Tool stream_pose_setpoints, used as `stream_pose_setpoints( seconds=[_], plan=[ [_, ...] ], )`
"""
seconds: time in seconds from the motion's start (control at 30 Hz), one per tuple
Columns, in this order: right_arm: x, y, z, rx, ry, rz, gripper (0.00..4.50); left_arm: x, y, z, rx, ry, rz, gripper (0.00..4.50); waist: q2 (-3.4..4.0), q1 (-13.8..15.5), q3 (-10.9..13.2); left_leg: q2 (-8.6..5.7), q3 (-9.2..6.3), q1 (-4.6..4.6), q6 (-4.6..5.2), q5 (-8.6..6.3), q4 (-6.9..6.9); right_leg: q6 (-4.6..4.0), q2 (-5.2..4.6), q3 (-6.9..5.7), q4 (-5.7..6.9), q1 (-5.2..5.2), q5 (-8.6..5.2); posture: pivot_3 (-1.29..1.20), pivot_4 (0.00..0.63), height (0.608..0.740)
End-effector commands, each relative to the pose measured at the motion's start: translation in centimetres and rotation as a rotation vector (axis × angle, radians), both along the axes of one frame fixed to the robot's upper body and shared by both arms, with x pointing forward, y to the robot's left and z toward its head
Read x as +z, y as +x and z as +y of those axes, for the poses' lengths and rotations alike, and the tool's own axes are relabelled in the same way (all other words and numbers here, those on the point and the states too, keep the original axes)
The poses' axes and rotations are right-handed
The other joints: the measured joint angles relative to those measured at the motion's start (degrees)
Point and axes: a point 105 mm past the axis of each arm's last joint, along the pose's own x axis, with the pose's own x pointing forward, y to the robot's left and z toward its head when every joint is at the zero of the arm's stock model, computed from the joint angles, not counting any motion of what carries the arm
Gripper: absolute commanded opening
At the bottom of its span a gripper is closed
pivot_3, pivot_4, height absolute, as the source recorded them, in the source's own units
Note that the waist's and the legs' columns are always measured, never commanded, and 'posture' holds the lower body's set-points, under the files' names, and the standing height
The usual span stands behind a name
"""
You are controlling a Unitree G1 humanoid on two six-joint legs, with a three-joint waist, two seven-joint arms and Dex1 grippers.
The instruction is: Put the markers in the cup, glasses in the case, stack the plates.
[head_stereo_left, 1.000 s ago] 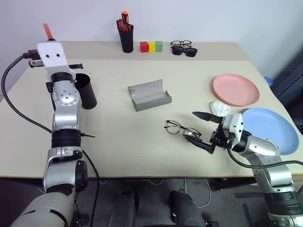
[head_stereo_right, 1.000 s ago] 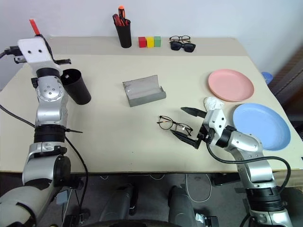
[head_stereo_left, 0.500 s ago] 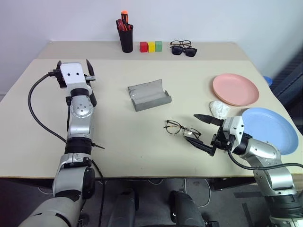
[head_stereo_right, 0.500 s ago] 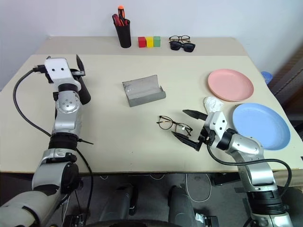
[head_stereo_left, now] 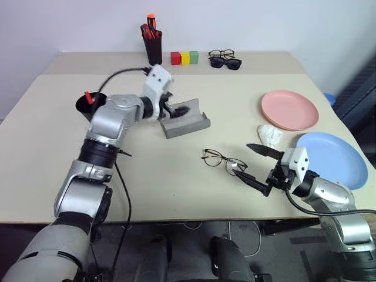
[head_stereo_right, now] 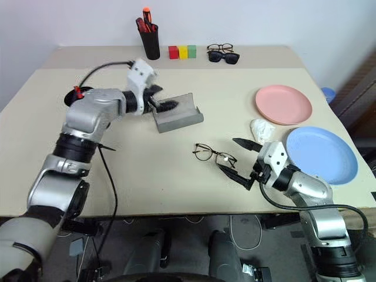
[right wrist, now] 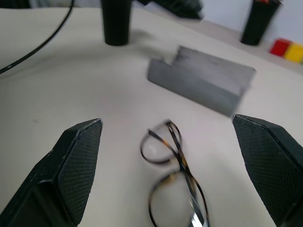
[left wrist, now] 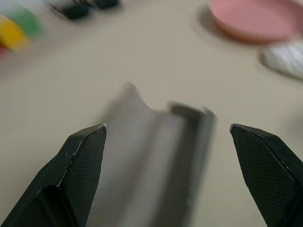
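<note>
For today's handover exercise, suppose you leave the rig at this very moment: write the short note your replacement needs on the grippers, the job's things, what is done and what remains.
Left gripper: open, empty, over the open grey case.
Right gripper: open, empty, just short of the glasses, which lie on the table.
Cup: at the table's left, a red-capped marker standing in it. The second marker I cannot make out.
Pink plate and blue plate: side by side, unstacked.
Done: at least one marker in.
Left: glasses into case, stack plates, check the second marker.
</note>
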Motion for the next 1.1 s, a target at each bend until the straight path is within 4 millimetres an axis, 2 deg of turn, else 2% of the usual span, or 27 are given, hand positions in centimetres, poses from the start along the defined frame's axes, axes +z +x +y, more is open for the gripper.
stream_pose_setpoints(
  seconds=[0.03, 0.13, 0.23, 0.43, 0.47, 0.6, 0.7, 0.9, 1.03, 1.1],
  plan=[
    [1.7, -0.6, -0.3, -0.025, -0.018, -0.073, 4.5, -1.8, 0.0, -1.6, -0.077, 0.143, 0.037, 4.26, -0.02, 0.1, 0.01, 0.0, 0.0, -0.03, 0.0, 0.0, 0.02, 0.0, 0.0, 0.0, -0.01, 0.0, 0.0, 0.0, 0.15, 0.74],
    [1.8, -1.1, -0.4, -0.05, -0.018, -0.076, 4.5, -3.9, 0.1, -2.4, -0.103, 0.235, 0.085, 4.26, -0.06, 0.38, 0.04, 0.0, 0.0, -0.08, 0.0, 0.0, 0.05, -0.01, -0.01, 0.0, -0.05, -0.02, -0.01, 0.0, 0.15, 0.74],
    [1.9, -1.6, -0.7, -0.08, -0.02, -0.077, 4.5, -4.8, 0.3, -2.9, -0.113, 0.278, 0.091, 3.47, -0.06, 0.53, 0.04, 0.0, 0.0, -0.12, 0.01, -0.01, 0.06, -0.01, -0.02, 0.0, -0.07, -0.04, -0.01, 0.0, 0.15, 0.74],
    [1.8, -2.4, -1.1, -0.118, -0.021, -0.072, 4.5, -4.8, 0.5, -3.2, -0.144, 0.29, 0.086, 0.4, -0.07, 0.56, 0.05, 0.0, 0.0, -0.22, 0.01, -0.01, 0.08, -0.01, -0.05, 0.0, -0.09, -0.11, -0.01, 0.0, 0.15, 0.74],
    [1.8, -2.4, -1.0, -0.12, -0.02, -0.072, 4.5, -4.9, 0.5, -3.1, -0.147, 0.295, 0.085, 0.03, -0.07, 0.54, 0.05, 0.0, 0.0, -0.22, 0.01, -0.01, 0.07, -0.01, -0.05, 0.0, -0.09, -0.11, -0.01, 0.0, 0.15, 0.74],
    [1.7, -2.4, -1.0, -0.125, -0.018, -0.072, 4.5, -4.9, -0.4, -3.4, -0.234, 0.297, 0.087, 0.03, -0.07, 0.53, 0.05, 0.0, 0.0, -0.22, 0.01, -0.01, 0.06, -0.01, -0.05, -0.01, -0.08, -0.13, -0.01, 0.0, 0.15, 0.74],
    [1.7, -2.4, -1.1, -0.126, -0.018, -0.072, 4.5, -4.5, -1.9, -2.9, -0.315, 0.289, 0.079, 0.03, -0.06, 0.34, 0.05, 0.0, 0.0, -0.23, 0.02, -0.02, 0.05, -0.02, -0.06, 0.0, -0.09, -0.13, -0.01, 0.0, 0.15, 0.74],
    [1.4, -2.0, -1.0, -0.116, -0.016, -0.069, 4.5, -3.9, -6.5, 1.0, -0.384, 0.322, 0.089, 0.03, 0.02, -0.16, 0.09, 0.07, 0.0, -0.23, 0.02, -0.01, -0.03, -0.06, -0.03, 0.01, 0.0, -0.23, 0.0, 0.0, 0.15, 0.74],
    [1.2, -1.6, -0.8, -0.106, -0.007, -0.066, 4.5, -3.5, -9.9, 4.4, -0.387, 0.364, 0.11, 0.03, 0.03, -0.32, 0.1, 0.08, 0.01, -0.24, 0.02, -0.02, 0.0, -0.07, -0.06, 0.02, -0.01, -0.22, -0.01, 0.0, 0.15, 0.74],
    [1.1, -1.4, -0.8, -0.102, -0.003, -0.065, 4.5, -3.2, -11.0, 5.1, -0.399, 0.37, 0.109, 0.03, 0.04, -0.08, 0.1, 0.08, 0.0, -0.24, 0.01, -0.02, 0.0, -0.09, -0.06, 0.02, -0.01, -0.22, -0.02, 0.0, 0.15, 0.74]
  ],
)
